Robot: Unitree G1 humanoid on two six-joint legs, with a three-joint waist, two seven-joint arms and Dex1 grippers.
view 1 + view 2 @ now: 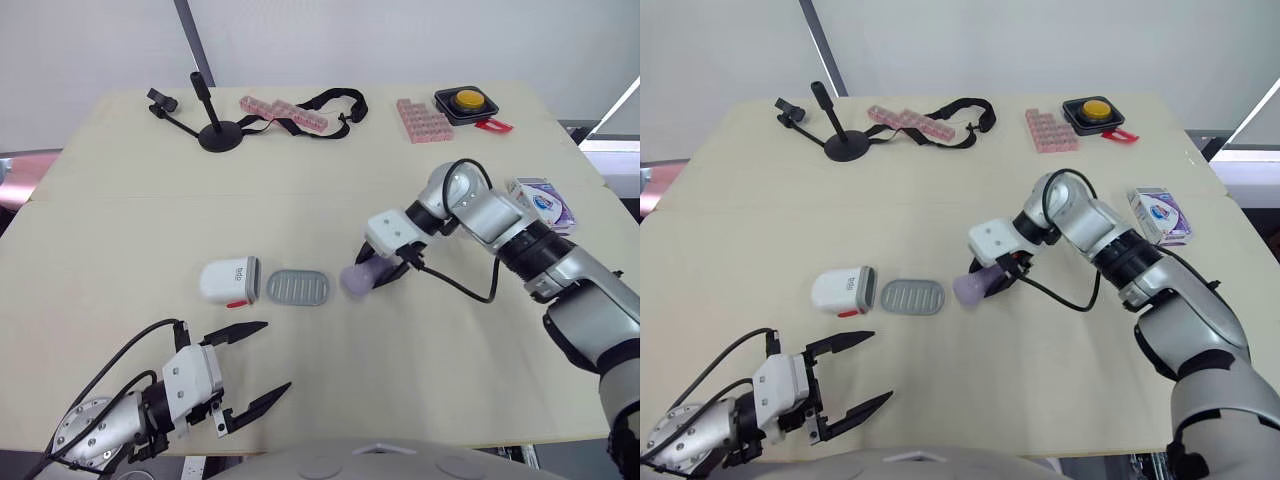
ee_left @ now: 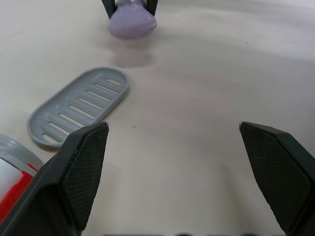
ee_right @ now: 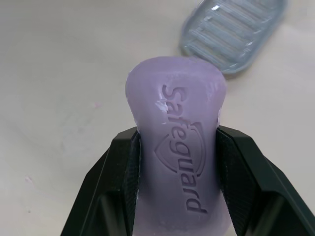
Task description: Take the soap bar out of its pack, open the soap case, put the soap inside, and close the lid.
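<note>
At lower left, the left gripper (image 1: 275, 356) is held wide open and empty. At centre left, the white case (image 1: 229, 281) lies just left of its grey ribbed tray (image 1: 298, 288), whose long axis runs left to right. Just right of the tray, the purple soap (image 1: 356, 279) is clamped between the fingers of the right gripper (image 1: 378, 272), the farther one. Bare table (image 1: 400, 380) is left around them.

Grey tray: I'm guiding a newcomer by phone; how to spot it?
On the beige table, three things line up near the front. The grey tray is the middle one: flat, ribbed, oval, between the white case and the purple soap.
</note>
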